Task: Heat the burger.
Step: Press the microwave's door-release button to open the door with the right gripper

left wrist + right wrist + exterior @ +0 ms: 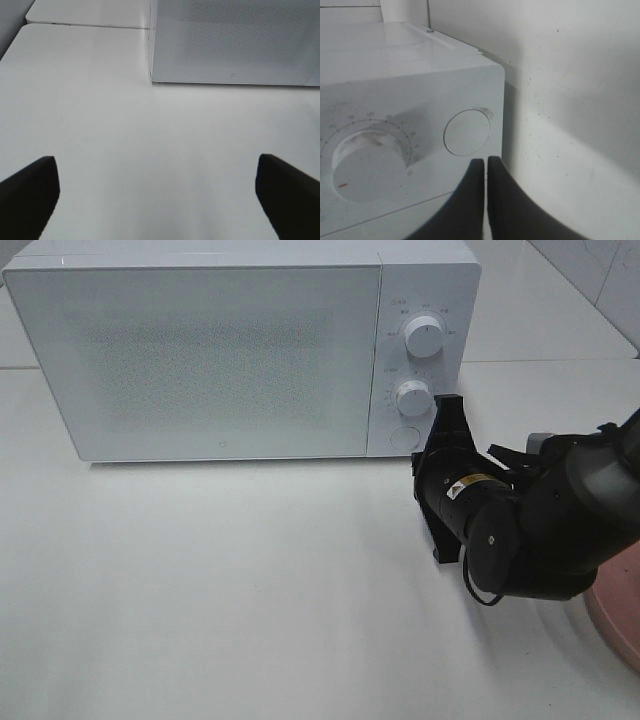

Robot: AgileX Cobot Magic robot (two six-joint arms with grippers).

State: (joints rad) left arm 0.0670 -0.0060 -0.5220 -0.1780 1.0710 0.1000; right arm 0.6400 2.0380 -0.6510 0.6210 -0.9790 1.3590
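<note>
The burger is out of view in every frame. The white microwave (220, 350) stands at the back of the white table with its door closed. My right gripper (420, 452) is shut and empty, its tips right by the round button (403, 436) at the lower right of the control panel. In the right wrist view the closed fingertips (485, 164) sit just below that button (466, 132); I cannot tell if they touch it. My left gripper (160, 200) is open and empty, well above bare table in front of the microwave's left corner (151, 75).
Two white dials (424, 337) (412, 397) sit above the button. The edge of a round pink plate (622, 618) shows at the right, partly behind my right arm. A tiled surface shows past the table's right edge.
</note>
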